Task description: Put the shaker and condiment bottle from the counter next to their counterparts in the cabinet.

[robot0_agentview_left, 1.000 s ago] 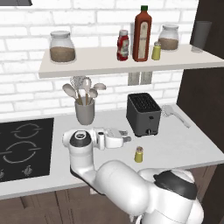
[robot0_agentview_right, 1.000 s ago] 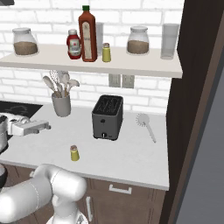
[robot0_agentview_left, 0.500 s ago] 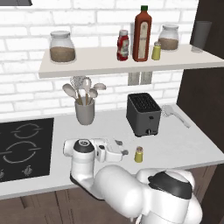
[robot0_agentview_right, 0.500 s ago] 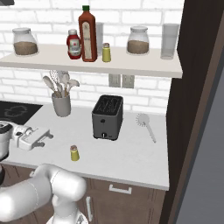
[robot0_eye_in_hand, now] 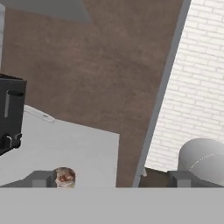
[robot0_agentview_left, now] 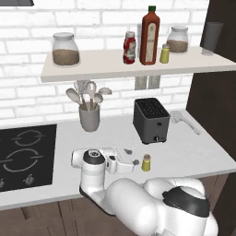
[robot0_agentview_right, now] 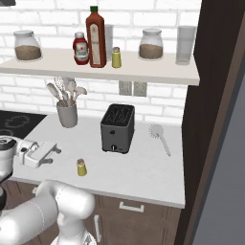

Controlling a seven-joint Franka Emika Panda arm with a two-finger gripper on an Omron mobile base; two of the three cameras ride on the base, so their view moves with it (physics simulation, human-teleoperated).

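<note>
The condiment bottle (robot0_agentview_left: 130, 47) label shows no legible writing.

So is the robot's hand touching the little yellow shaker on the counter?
Apart. In the left base view the open gripper sits just left of the shaker, with a strip of bare counter between them. The right base view shows the same gap.

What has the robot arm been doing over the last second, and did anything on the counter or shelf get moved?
The open gripper swung low across the counter from the stove side toward the shaker by the toaster, and now sits just short of it. It grabbed and released nothing. The shaker stayed put, as did the condiment bottle, tall sauce bottle and second shaker on the shelf.
</note>
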